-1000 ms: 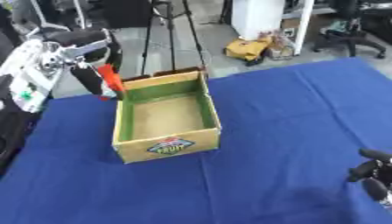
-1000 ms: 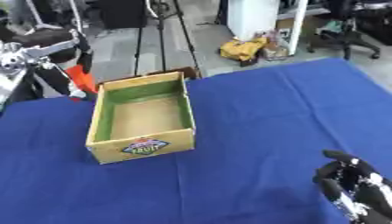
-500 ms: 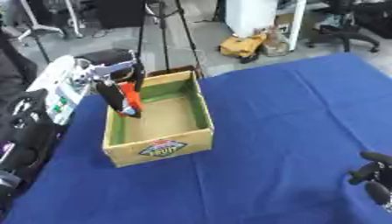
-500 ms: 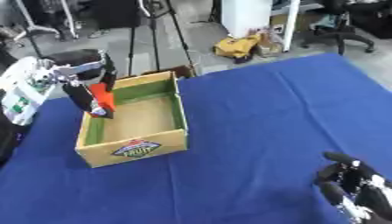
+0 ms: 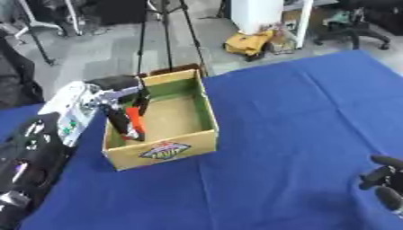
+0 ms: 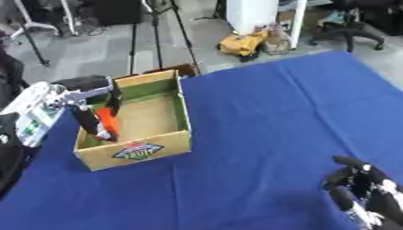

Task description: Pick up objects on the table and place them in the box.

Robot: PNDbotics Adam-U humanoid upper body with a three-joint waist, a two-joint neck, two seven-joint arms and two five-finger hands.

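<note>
**user1:** Left hand (image 5: 118,96) is sitting right at the near-left wall of the box (image 5: 206,112) now, fingers curled around the orange object (image 5: 135,124) and pinching it upright. A second ago it was holding that same thing at the back-left corner of the box, right beside the rim. Half a second ago it was crossing the wall. So the carry is basically finishing up.

**user2:** Is the thing actually inside yet, or just hovering?

**user1:** Lower end is dipping below the rim, inside the left wall, toward the front corner. I can't tell whether it's touching the cardboard floor (the hand and the wall are covering the bottom of it). The object is hanging straight under the fingers, touching them, with the box wall just beside it.

**user2:** So next is letting go?

**user1:** That's my guess: spreading the fingers so it drops in, then pulling the hand back up over the wall without catching the rim. Since it's standing so close to the wall, it could tip against the side instead of lying flat.

**user2:** What's the other hand doing?

**user1:** Right hand (image 6: 364,188) is idling at the lower right corner, fingers relaxed and pointing up, holding nothing, well apart from the box.
</note>
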